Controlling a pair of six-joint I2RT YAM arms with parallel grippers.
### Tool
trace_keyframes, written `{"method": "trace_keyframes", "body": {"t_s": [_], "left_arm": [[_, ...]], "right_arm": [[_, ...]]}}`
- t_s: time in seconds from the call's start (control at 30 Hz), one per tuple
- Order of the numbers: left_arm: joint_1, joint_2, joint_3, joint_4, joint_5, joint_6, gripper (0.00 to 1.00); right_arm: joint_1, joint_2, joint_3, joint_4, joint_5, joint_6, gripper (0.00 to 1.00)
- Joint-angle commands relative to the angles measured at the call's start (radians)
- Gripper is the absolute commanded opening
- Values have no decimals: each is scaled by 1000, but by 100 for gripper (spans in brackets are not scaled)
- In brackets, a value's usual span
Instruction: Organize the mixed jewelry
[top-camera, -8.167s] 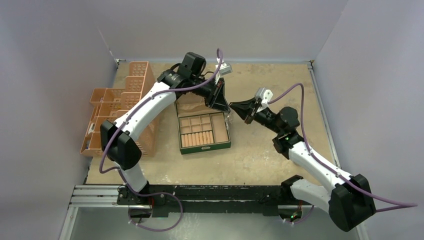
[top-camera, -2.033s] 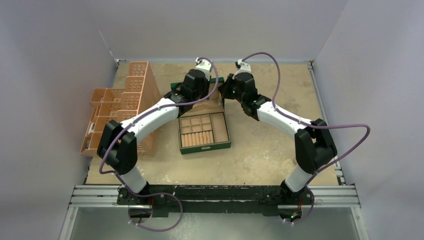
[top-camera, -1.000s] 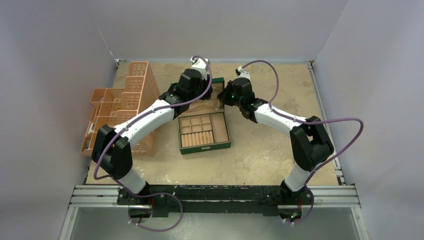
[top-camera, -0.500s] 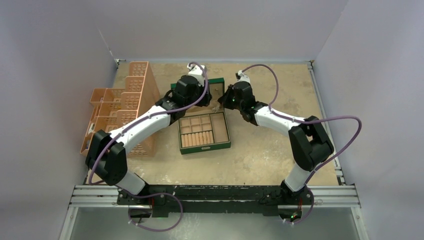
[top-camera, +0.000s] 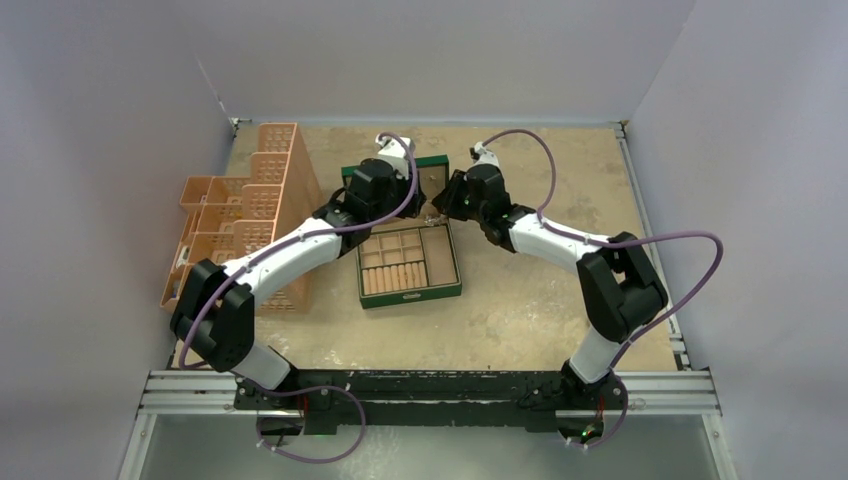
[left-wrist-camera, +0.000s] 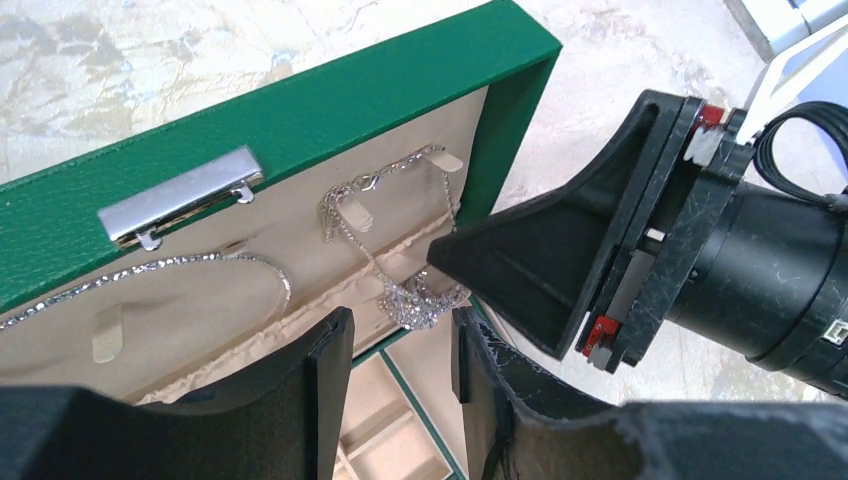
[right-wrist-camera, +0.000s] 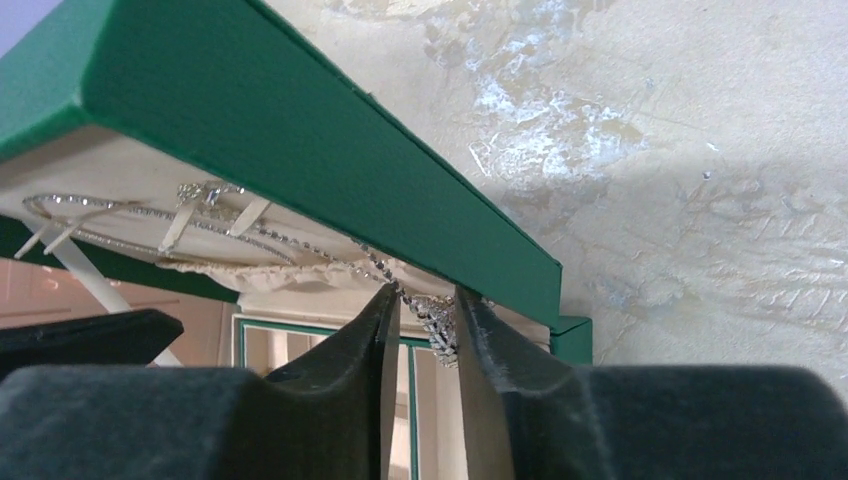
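At the far middle of the surface (top-camera: 540, 300), the green box (top-camera: 410, 293) stood open with its lid (left-wrist-camera: 330, 110) raised. The glittery chain (left-wrist-camera: 415, 298) hung inside that lid, looped over the tan tabs, its sparkling cluster bunched at the lid's lower right just above the compartments. A second silver strand (left-wrist-camera: 170, 265) arced across the lid's left part. The right hand (right-wrist-camera: 428, 302) had its tips at the cluster, fingers drawn to a slim gap; I could not tell whether they pinched the chain or merely bracketed it. The left hand (left-wrist-camera: 400, 325) was moderately open and held nothing, the box's compartments showing through its gap. Over the last two seconds the left arm had pulled back toward the near side, uncovering the lid's top edge in the overhead view, while the right hand had kept to the lid's right end. That suggested the chain was now hung though the left hand's part in it did not look finished, as it was still at the lid. What seemed left was for both hands to settle the cluster and let go.
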Motion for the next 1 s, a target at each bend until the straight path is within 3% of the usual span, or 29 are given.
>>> {"method": "trace_keyframes", "body": {"t_s": [0.0, 0.13, 0.37, 0.67, 0.97], "left_arm": [[6, -27, -30, 126, 13, 55, 41], [5, -20, -47, 172, 39, 103, 42], [5, 5, -68, 229, 65, 181, 41], [5, 126, 24, 148, 60, 258, 41], [6, 170, 49, 136, 26, 315, 47]], "right_arm": [[-5, -64, -30, 49, -2, -22, 35], [-6, -83, -58, 75, -14, -39, 40], [-4, -74, -79, 109, 15, -76, 40], [-5, -63, -79, 86, 17, -76, 37], [-6, -62, -81, 93, 14, -73, 38]]}}
